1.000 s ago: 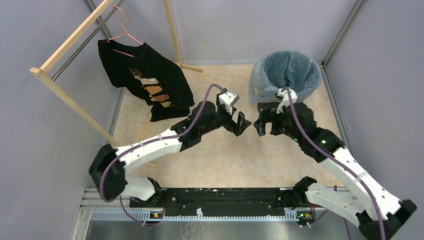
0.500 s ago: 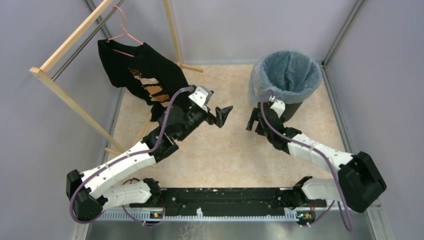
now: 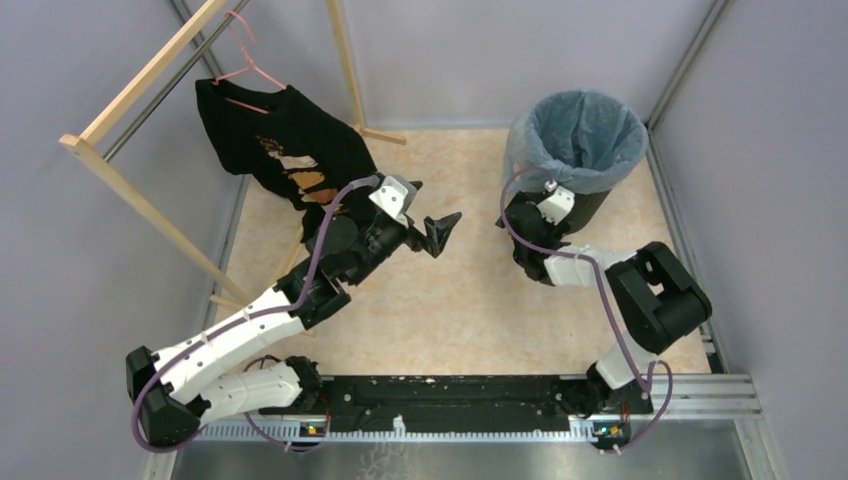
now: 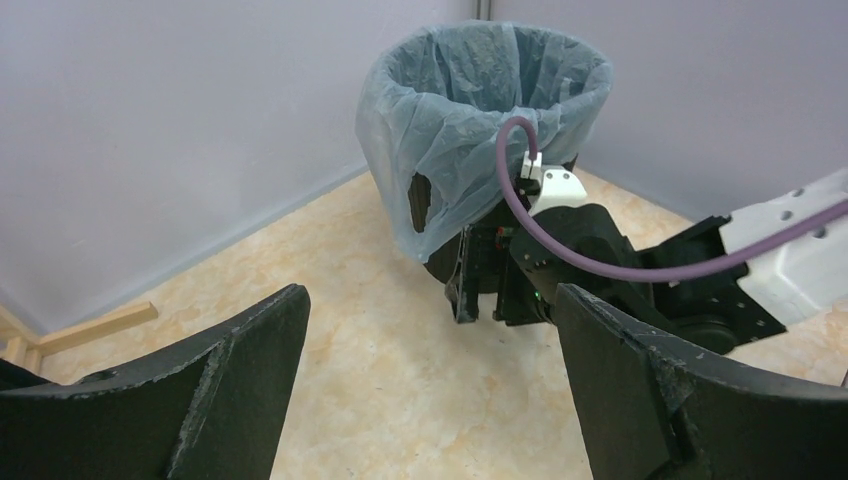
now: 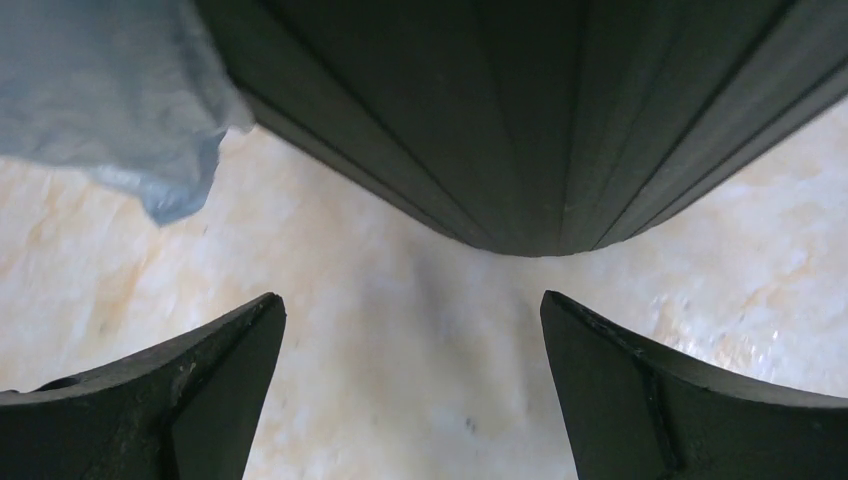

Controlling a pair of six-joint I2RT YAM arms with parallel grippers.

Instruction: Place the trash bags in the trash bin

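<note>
The trash bin (image 3: 600,205) is a round black ribbed bucket at the back right. The pale-blue trash bag (image 3: 575,135) lines it, and its film drapes over the rim and down the left side. My right gripper (image 3: 515,218) is open and empty, low by the near-left foot of the bin. In the right wrist view the gripper (image 5: 412,305) faces the bin's ribbed wall (image 5: 520,120), with a flap of bag (image 5: 110,90) hanging at upper left. My left gripper (image 3: 440,233) is open and empty over the floor, left of the bin. Its wrist view shows the bag (image 4: 480,90) and my right gripper (image 4: 487,295).
A black T-shirt (image 3: 290,160) hangs on a pink hanger from a wooden rack (image 3: 140,80) at the back left. The rack's foot (image 3: 380,133) lies on the floor by the back wall. Grey walls close in both sides. The arms' base rail (image 3: 440,395) runs along the near edge.
The two grippers were close together mid-floor. My left gripper has drawn back to the left. My right arm has folded, its gripper moving up to the bin's foot.
</note>
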